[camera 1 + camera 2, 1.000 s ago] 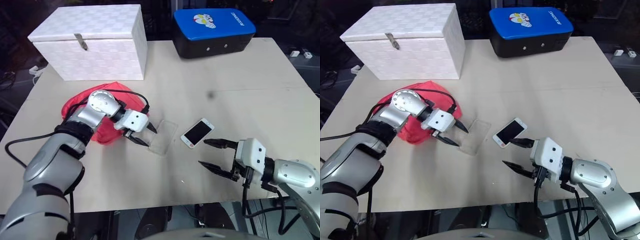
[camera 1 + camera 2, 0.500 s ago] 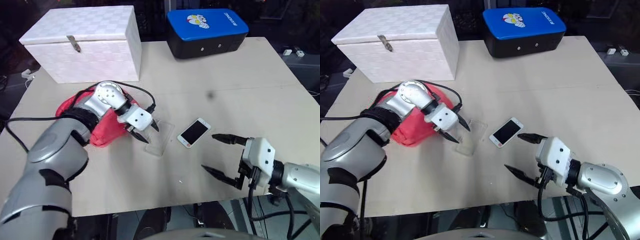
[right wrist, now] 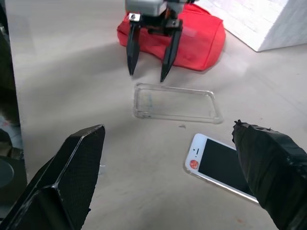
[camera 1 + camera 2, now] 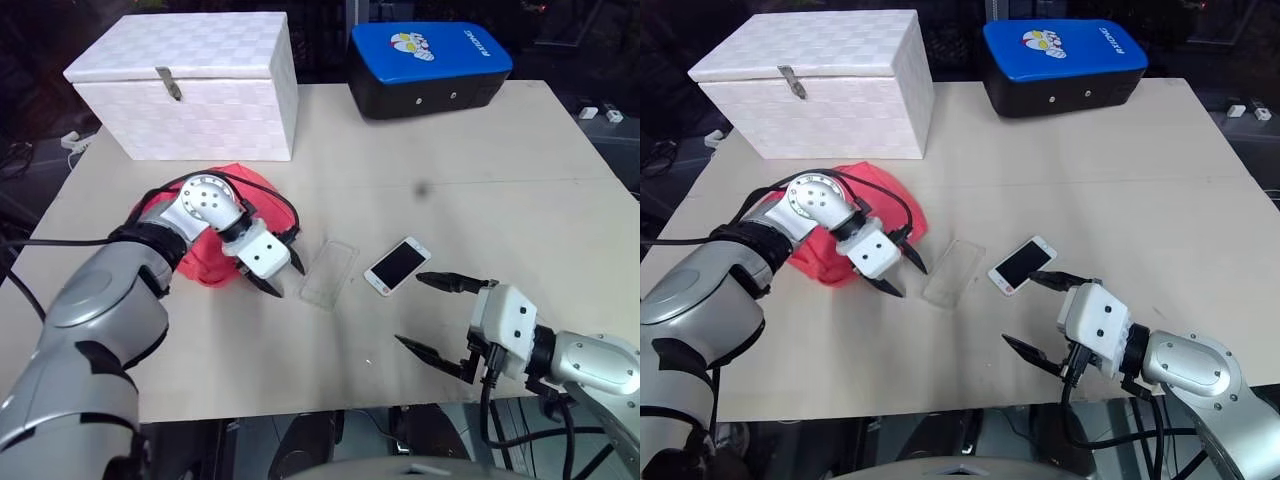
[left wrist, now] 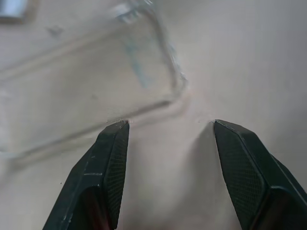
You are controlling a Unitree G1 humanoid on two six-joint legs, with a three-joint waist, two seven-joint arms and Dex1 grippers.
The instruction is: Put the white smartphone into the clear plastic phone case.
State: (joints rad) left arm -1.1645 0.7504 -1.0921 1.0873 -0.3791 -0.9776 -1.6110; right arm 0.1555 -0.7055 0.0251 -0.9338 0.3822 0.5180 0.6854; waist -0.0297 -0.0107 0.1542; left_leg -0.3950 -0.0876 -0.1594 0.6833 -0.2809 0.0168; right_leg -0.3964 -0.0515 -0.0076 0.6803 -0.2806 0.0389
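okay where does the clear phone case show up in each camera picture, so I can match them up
Left eye: clear case at table centre, between left claw and white phone.
Right eye: same spot.
Left wrist: just beyond the claw's fingertips.
Right wrist: mid-picture, phone nearer.
Shared landmark: the red pouch behind the left claw.

Two silver-grey arms with white wrist blocks and black fingers

Each arm was made of rounded metallic shells with black joint bands; a black cable ran along each one, and the left gripper [image 4: 283, 276] and right gripper [image 4: 428, 315] had thin, pointed, textured black fingers.
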